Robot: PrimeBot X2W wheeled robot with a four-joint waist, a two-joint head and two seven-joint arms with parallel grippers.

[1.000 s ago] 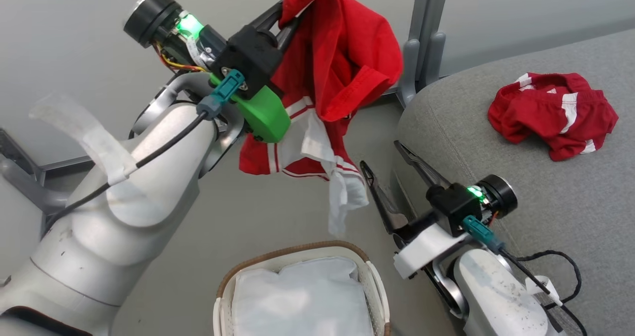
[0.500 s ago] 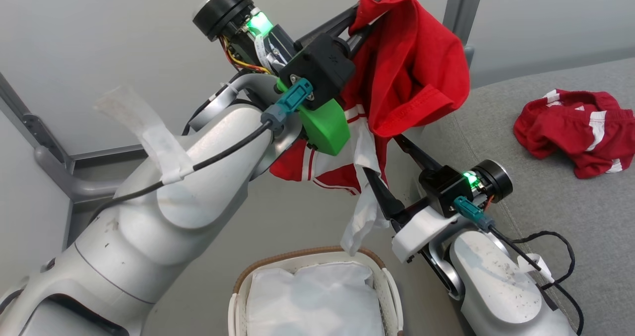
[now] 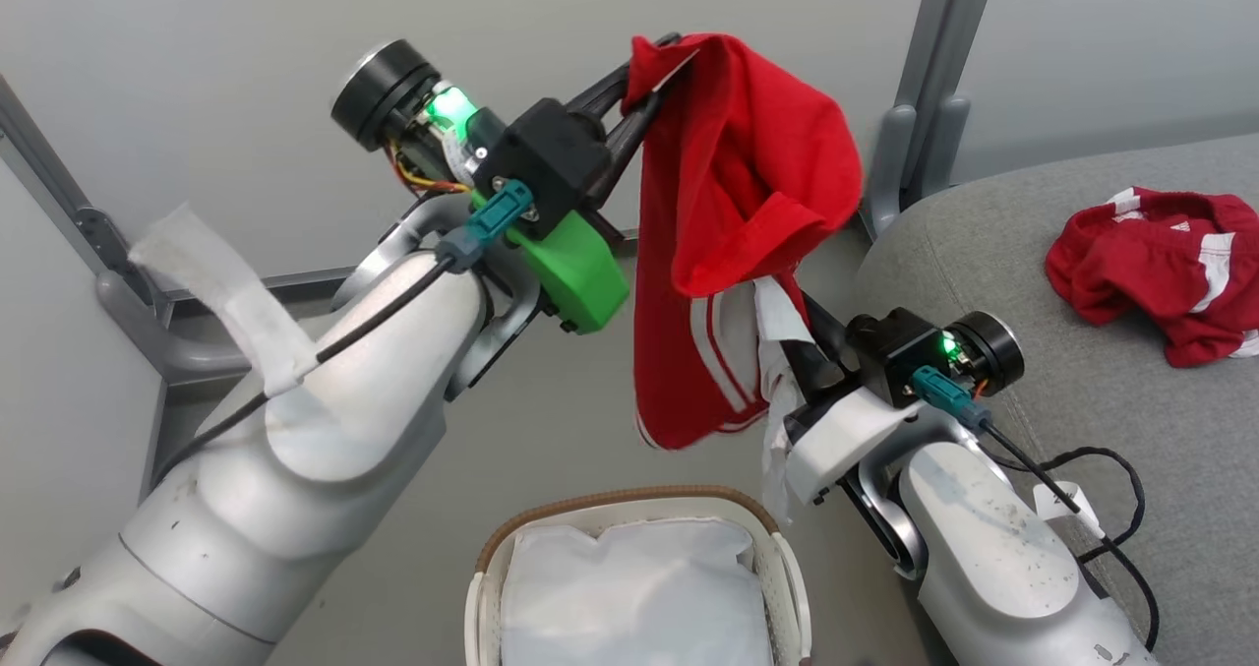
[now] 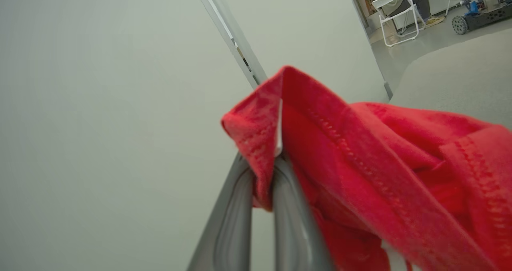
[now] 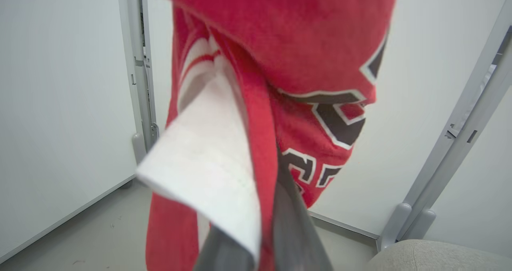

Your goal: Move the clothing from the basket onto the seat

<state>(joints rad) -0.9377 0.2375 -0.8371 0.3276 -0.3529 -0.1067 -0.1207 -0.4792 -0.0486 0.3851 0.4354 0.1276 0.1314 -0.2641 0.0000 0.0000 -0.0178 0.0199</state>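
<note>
**Head view:** the held jersey [image 3: 748,174] is seen hanging with its long axis vertical. It is pinched at its top hem by the closed left gripper [image 3: 639,90] and caught lower down, at the white trim [image 3: 777,322], by the closed right gripper [image 3: 802,336]. The seat [image 3: 1062,400] lies to the robot's right of both, and the right gripper is the nearer to its left edge. A second jersey [image 3: 1161,272] is found well in from that edge. The basket [image 3: 610,504], directly below, is shown with only its liner [image 3: 629,587] (as far as can be seen).

**Left wrist view:** the jaws are shut on a fold of red hem, and the seat [image 4: 460,83] is glimpsed beyond, to the right.

**Right wrist view:** cloth is clamped between the jaws, with the seat's rounded edge [image 5: 440,255] at the lower right. A swing of the left gripper to the robot's left is judged to be called for.
</note>
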